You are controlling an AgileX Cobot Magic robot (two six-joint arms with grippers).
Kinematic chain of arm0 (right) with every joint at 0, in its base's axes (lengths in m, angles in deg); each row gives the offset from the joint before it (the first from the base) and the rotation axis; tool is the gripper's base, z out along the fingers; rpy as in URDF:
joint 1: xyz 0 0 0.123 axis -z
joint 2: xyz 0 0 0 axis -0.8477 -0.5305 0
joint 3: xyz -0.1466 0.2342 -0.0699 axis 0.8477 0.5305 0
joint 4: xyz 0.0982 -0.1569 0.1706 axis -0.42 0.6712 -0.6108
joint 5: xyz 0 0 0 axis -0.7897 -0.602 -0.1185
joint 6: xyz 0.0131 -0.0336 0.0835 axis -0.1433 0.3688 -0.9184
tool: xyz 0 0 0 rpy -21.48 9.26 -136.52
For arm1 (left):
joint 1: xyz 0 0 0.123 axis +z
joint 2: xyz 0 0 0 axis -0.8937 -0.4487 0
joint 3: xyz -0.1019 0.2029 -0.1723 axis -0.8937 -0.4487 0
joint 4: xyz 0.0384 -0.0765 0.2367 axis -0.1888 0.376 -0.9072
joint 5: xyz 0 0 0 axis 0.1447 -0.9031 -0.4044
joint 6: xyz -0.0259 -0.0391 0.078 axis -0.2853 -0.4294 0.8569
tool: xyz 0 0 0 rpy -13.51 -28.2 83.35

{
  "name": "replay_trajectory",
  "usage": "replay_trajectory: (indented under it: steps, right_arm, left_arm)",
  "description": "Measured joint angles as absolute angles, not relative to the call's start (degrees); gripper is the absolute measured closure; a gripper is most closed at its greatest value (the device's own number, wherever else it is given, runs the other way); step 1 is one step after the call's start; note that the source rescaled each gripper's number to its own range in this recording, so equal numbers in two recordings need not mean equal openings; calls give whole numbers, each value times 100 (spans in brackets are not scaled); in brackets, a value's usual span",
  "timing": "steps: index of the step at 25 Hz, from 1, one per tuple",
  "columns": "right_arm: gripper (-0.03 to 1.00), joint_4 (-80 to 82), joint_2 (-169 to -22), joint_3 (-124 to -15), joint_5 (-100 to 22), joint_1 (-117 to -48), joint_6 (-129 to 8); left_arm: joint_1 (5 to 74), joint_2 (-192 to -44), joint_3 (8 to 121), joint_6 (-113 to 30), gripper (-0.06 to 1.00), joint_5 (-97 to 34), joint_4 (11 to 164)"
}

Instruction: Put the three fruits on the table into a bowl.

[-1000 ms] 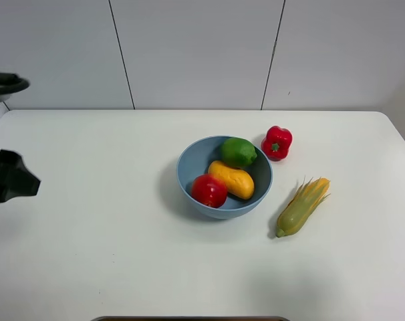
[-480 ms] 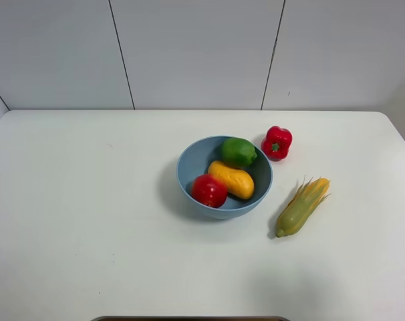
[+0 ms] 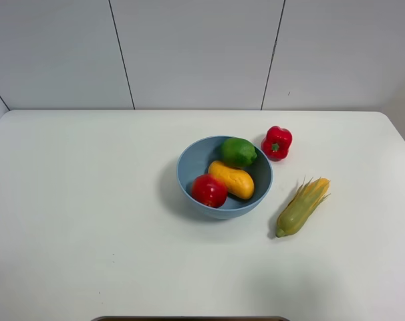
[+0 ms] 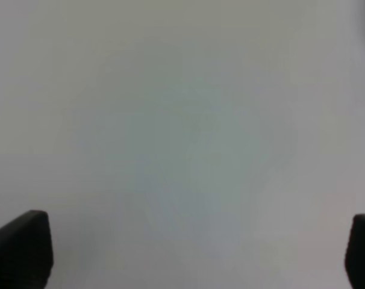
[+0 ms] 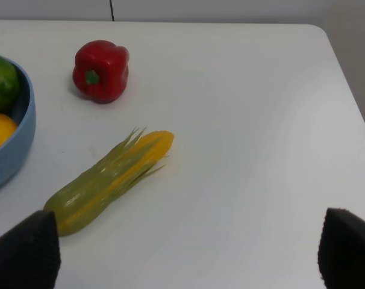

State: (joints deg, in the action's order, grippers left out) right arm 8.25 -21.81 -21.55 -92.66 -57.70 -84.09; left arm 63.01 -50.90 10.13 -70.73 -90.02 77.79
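The bowl [image 3: 224, 177] holds apple [image 3: 209, 190], mango [image 3: 232, 179] and lime [image 3: 238, 152]. Both grippers [image 4: 197, 250] [image 5: 188, 256] gape wide, empty; corn [image 5: 107, 183] lies ahead of the right one.

The left arm, seemingly withdrawn, has left the high view.

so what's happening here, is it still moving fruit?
Nothing is being handled. The apple, the mango and the lime all sit inside the blue bowl. The red bell pepper and the corn cob lie on the table beside it. Neither arm shows in the high view. The left gripper is open over bare table; the right gripper, fingers apart and empty, looks toward the corn.
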Motion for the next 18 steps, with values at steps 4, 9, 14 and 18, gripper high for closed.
replay_trajectory:
  steps: [4, 9, 14, 18]
  right_arm:
    - [22, 825, -2181, -2155, -9266, -5770, -8409]
    - [22, 825, -2181, -2155, -9266, -5770, -8409]
    - [22, 825, -2181, -2155, -9266, -5770, -8409]
    - [22, 825, -2181, -2155, -9266, -5770, -8409]
  left_arm:
    - [6301, -4688, 1013, -7057, -3, -9002, 7802]
    - [6301, -4479, 1013, -7057, -3, -9002, 7802]
    - [6301, -4479, 1013, -7057, -3, -9002, 7803]
    - [6301, -4479, 1013, -7057, -3, -9002, 7803]
